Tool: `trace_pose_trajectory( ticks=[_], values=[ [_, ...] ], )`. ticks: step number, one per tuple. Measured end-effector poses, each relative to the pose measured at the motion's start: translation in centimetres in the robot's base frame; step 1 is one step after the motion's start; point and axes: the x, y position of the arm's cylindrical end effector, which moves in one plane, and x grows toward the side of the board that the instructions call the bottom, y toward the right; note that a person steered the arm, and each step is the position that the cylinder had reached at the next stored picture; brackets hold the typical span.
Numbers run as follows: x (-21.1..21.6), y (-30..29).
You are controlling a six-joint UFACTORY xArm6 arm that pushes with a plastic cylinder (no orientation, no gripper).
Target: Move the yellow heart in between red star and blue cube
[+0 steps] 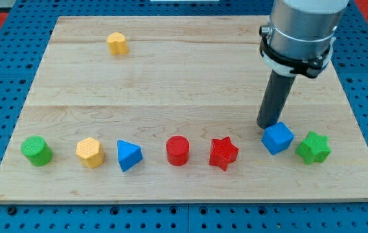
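The yellow heart [116,43] lies near the board's top left, far from the other blocks. The red star [223,153] and the blue cube [277,138] lie in the row near the view's bottom, the cube to the star's right with a small gap between them. My tip [266,125] is on the board just above the blue cube's upper left corner, touching or nearly touching it. It is far to the right of and below the yellow heart.
The bottom row also holds a green cylinder [36,151], a yellow hexagon [89,152], a blue triangle [129,155], a red cylinder [177,150] and a green star [313,147] just right of the cube. The wooden board [171,84] sits on a blue pegboard.
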Motion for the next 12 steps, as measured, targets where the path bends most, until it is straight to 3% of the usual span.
trace_pose_trajectory(
  ticks=[1,2,4,5,6,7,9,10,12],
  values=[
    [2.8,0.0],
    [1.0,-0.3],
    [-5.2,-21.8],
    [-10.8,-28.5],
    [-16.8,-30.4],
    [-21.6,-30.4],
    [-21.0,-19.1],
    [-22.5,-26.8],
    [-25.3,-12.0]
  ],
)
